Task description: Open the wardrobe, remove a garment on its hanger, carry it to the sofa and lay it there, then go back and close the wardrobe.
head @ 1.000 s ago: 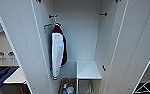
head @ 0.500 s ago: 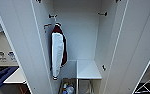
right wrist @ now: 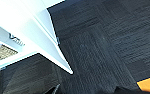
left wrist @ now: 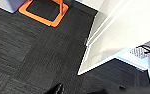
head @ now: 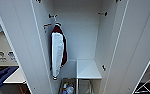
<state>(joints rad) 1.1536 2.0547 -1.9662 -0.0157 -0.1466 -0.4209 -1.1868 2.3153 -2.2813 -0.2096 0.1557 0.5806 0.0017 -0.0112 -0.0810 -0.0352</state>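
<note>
The wardrobe (head: 78,30) stands straight ahead with both white doors swung wide, the left door (head: 18,45) and the right door (head: 136,45) framing the opening. Inside, a maroon jacket with white sleeves (head: 58,53) hangs from a hook at the left. A dark edge of my left gripper (left wrist: 56,89) pokes in low over the carpet beside the bottom corner of a white door (left wrist: 111,42). A dark tip of my right gripper (right wrist: 54,89) hovers over the carpet near the foot of the other door (right wrist: 38,35).
A white shelf (head: 88,68) fills the wardrobe's lower right, with a box of small items (head: 67,88) to the left of it. A blue shape (head: 2,76) lies beyond the left door. An orange floor frame (left wrist: 44,13) rests on dark carpet (left wrist: 28,55).
</note>
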